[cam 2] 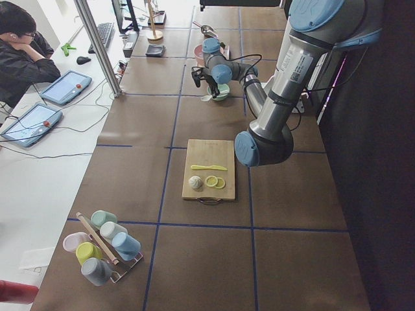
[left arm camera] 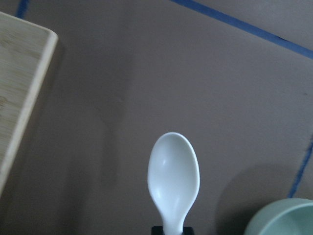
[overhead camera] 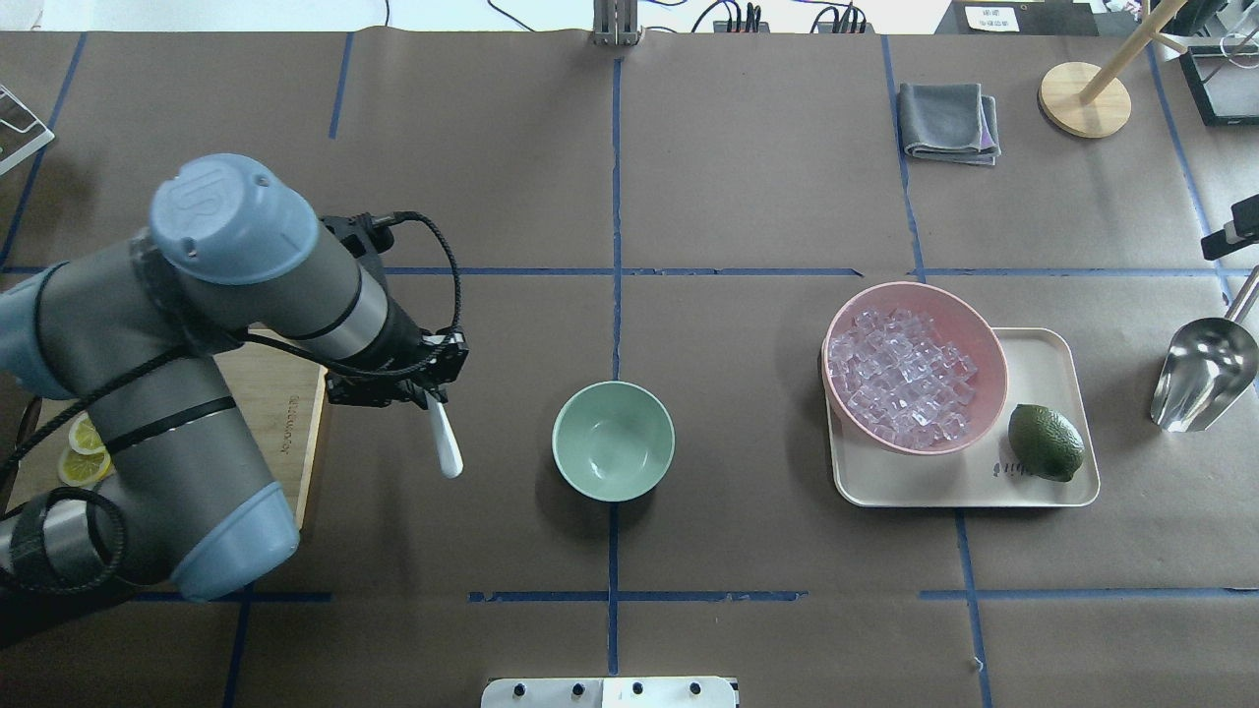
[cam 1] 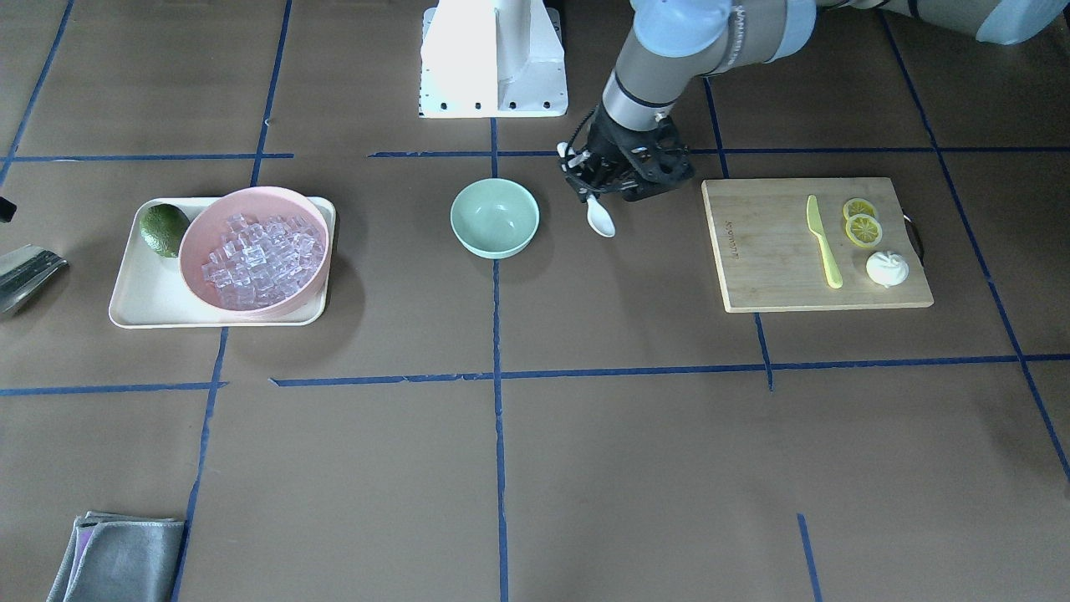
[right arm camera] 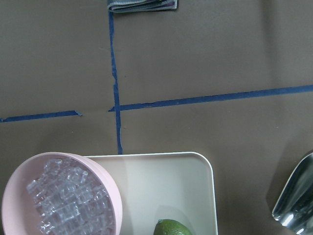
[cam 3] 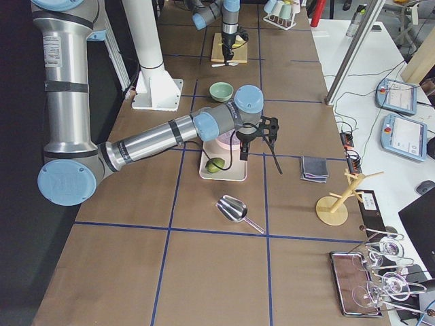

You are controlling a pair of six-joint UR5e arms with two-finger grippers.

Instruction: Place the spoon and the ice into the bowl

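- Bowl (overhead camera: 613,441) sits empty.
- Left gripper (overhead camera: 430,396) pinches the handle; right gripper (cam 3: 264,130) is open.
- Spoon (overhead camera: 448,450) is near the bowl, not over it: I'd centre it above the rim before release.
- Ice (overhead camera: 900,379) is heaped in the pink bowl (overhead camera: 915,288).

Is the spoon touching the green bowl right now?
Apart. The overhead view shows a strip of bare table between the spoon, held by the left gripper, and the bowl.

From here I can make out only what looks like a UR mark on the blue joint cap (overhead camera: 209,200) of the left arm (overhead camera: 167,442). The cutting board (cam 1: 777,251) bears a burned-in brand and the tray (overhead camera: 969,484) a small dark print; both are too small for me to read.
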